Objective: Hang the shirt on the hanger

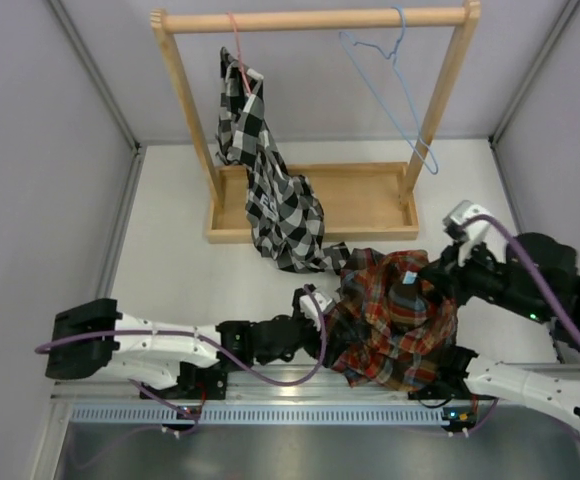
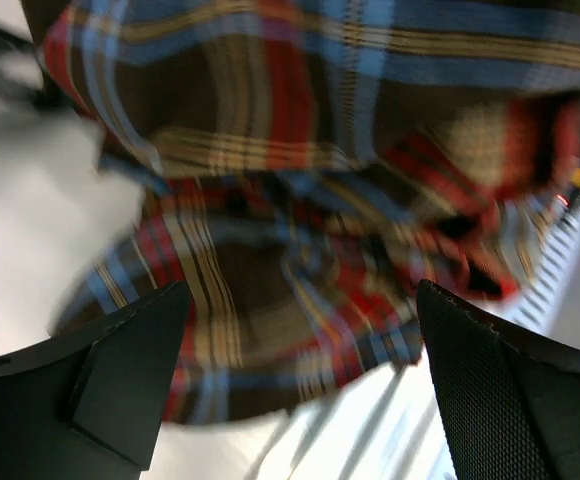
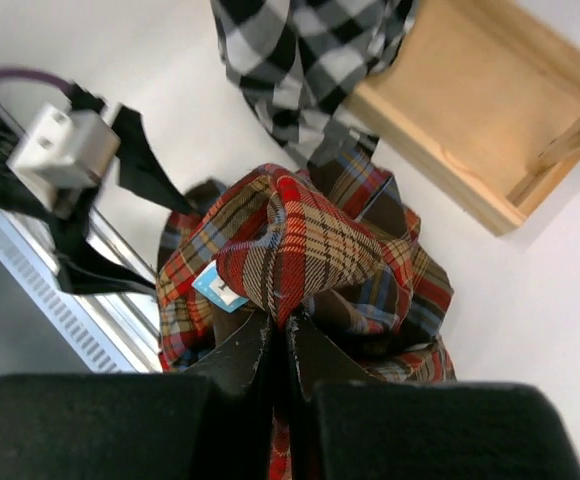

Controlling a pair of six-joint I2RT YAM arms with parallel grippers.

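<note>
From above, the soft plaid shirt [image 1: 390, 315] sits crumpled at the near edge of the white worktop [image 1: 170, 270]. The thin blue wire hanger [image 1: 383, 97] hangs from the wooden rack [image 1: 310, 20] at the far side. The left wrist view shows the left tool [image 2: 300, 400] spread wide, with blurred plaid just beyond it. The right wrist view shows the right tool [image 3: 280, 335] pinched on a raised fold.

Checked shirt [image 1: 270, 195] on pink hanger [image 1: 236, 50] — hung from wooden rack [image 1: 310, 20].
</note>
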